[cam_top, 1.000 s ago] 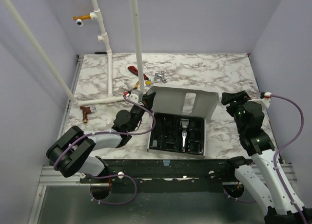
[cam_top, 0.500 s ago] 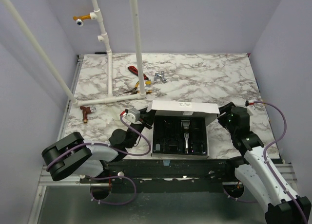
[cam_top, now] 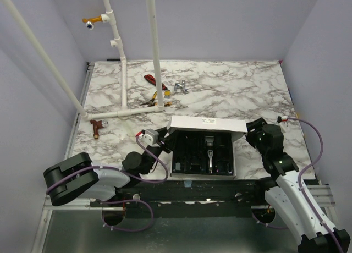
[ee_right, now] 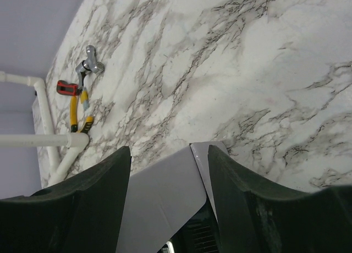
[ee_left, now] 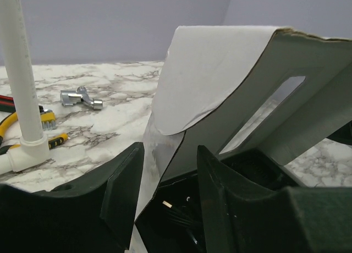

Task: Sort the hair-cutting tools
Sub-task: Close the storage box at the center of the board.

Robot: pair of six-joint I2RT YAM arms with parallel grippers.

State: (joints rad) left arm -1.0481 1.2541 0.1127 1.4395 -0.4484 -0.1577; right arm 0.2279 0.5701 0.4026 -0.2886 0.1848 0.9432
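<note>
An open white cardboard box [cam_top: 204, 124] sits near the table's front edge, its lid standing up at the back. Its black tray holds the hair-cutting tools: a slim clipper with a silver end [cam_top: 209, 153] and black plastic pieces [cam_top: 187, 153]. My left gripper [cam_top: 164, 136] is at the box's left side. In the left wrist view it [ee_left: 168, 179] is open, with the box's side flap [ee_left: 157, 148] loose between the jaws. My right gripper [cam_top: 252, 131] is at the lid's right corner. It [ee_right: 168, 154] is open astride the lid [ee_right: 159, 203].
A white pipe frame [cam_top: 124, 71] stands on the left half of the marble table [cam_top: 247, 88]. Red- and yellow-handled hand tools [cam_top: 151, 80] and a silver metal fitting [cam_top: 180, 87] lie behind the box. A reddish-brown T-shaped piece [cam_top: 97, 126] lies at the left edge.
My left gripper went from shut on the lid's left corner to open and drew back toward the near edge. The box turned square. My right gripper closed in on its right corner.
</note>
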